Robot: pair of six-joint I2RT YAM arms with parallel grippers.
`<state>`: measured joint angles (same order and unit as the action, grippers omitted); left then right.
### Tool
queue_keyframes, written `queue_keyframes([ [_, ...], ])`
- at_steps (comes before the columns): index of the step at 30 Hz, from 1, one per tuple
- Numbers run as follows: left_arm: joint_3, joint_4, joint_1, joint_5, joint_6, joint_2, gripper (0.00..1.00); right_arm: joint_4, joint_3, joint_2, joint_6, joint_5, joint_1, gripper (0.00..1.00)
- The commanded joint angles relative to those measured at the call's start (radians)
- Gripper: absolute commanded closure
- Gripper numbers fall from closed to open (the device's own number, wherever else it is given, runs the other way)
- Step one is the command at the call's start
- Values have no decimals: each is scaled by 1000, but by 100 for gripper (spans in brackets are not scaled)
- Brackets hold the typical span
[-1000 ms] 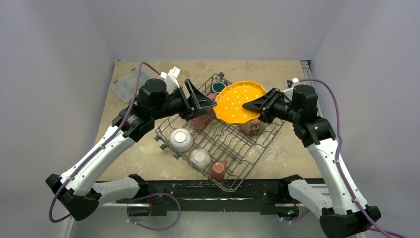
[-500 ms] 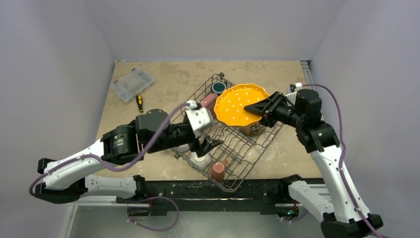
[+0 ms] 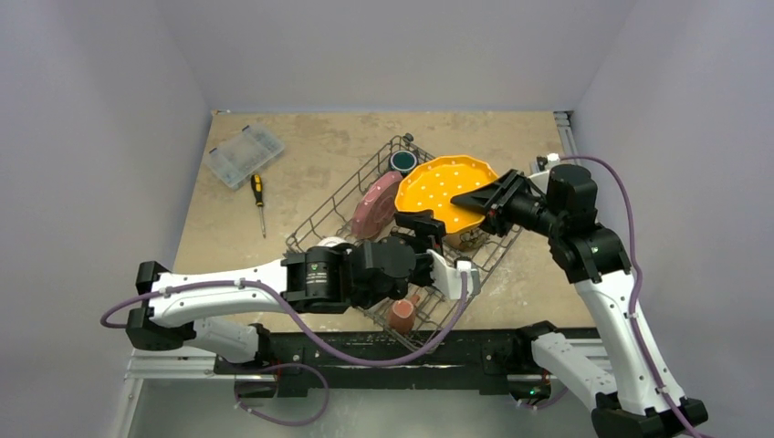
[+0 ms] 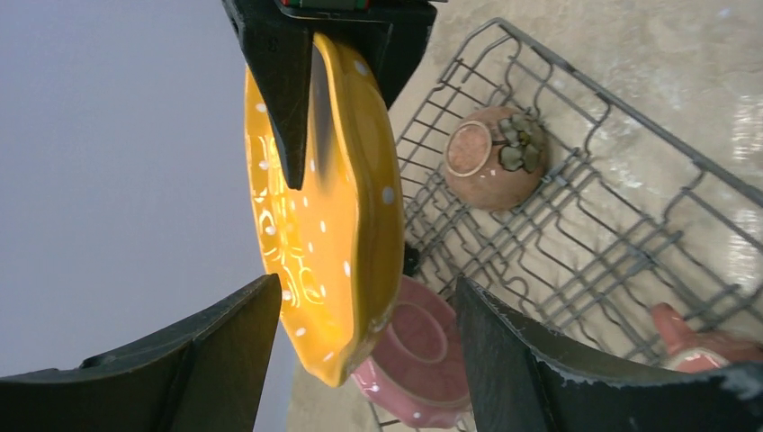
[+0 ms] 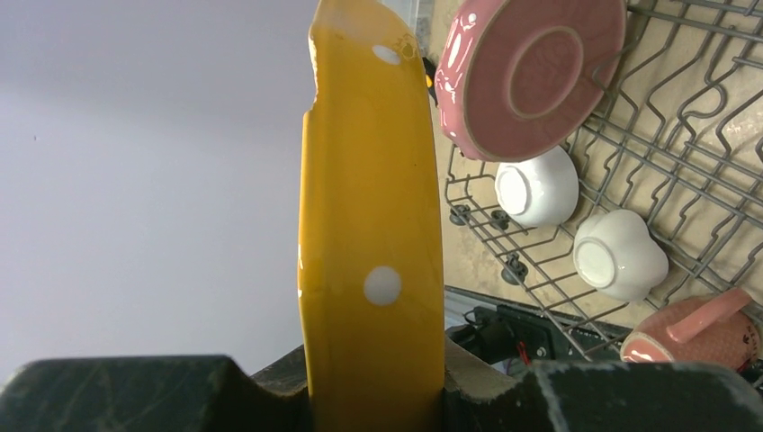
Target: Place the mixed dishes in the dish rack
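Note:
My right gripper [image 3: 475, 203] is shut on the rim of the yellow white-dotted plate [image 3: 445, 187], holding it roughly flat above the far right of the dish rack [image 3: 447, 283]. The right wrist view shows the plate [image 5: 369, 225] clamped between the jaws [image 5: 373, 387]. My left gripper [image 3: 423, 222] is open near the plate's other edge. In the left wrist view the plate [image 4: 333, 198] sits ahead of the spread fingers [image 4: 364, 360], not touching them. The pink dotted plate [image 3: 370, 206] stands in the rack. A brown bowl with a leaf pattern [image 4: 493, 157] lies upside down there.
Two white bowls [image 5: 537, 186] [image 5: 619, 255] and the red-and-white mug [image 3: 402, 313] lie in the rack's near part. The dark teal mug [image 3: 402, 161] sits at its far corner. A clear plastic box [image 3: 245, 153] and a screwdriver [image 3: 259, 193] lie on the table at far left.
My left arm swung from the rack's far left side down and across to its near side, its open gripper now facing the yellow plate. The right gripper kept hold of the plate, barely moving.

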<state>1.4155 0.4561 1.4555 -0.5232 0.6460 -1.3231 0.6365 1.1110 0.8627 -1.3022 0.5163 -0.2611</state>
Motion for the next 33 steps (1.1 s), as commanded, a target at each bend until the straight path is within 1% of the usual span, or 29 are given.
queue_keyframes([
  [1,-6,-171,5,-136,171,-30,33,-118,81,-37,-28,38,-3,100],
  [6,-7,-239,5,-197,244,-80,47,-131,87,-24,-28,51,-2,100],
  [7,-6,-242,5,-199,255,-88,51,-134,88,-22,-29,55,-3,100],
  [13,7,-254,4,-226,284,-119,65,-155,90,-3,-30,73,-3,100],
  [15,22,-239,5,-227,278,-128,80,-163,89,1,-31,78,-2,100],
  [17,40,-218,4,-227,256,-135,100,-171,89,5,-29,82,-3,100],
  [18,46,-210,3,-225,241,-137,100,-175,89,7,-28,83,-3,99],
  [20,62,-183,3,-211,207,-141,100,-180,91,13,-20,88,-1,91],
  [22,79,-145,3,-195,158,-137,100,-176,96,22,2,93,-2,74],
  [25,94,-83,-6,-140,61,-119,100,-149,116,39,49,94,-2,53],
  [26,101,-63,-14,-107,18,-111,100,-138,127,45,69,92,-2,47],
  [28,115,-11,-36,-42,-89,-91,100,-118,143,59,98,92,-1,38],
  [33,121,41,-106,55,-259,-46,100,-106,163,84,114,117,-3,19],
])
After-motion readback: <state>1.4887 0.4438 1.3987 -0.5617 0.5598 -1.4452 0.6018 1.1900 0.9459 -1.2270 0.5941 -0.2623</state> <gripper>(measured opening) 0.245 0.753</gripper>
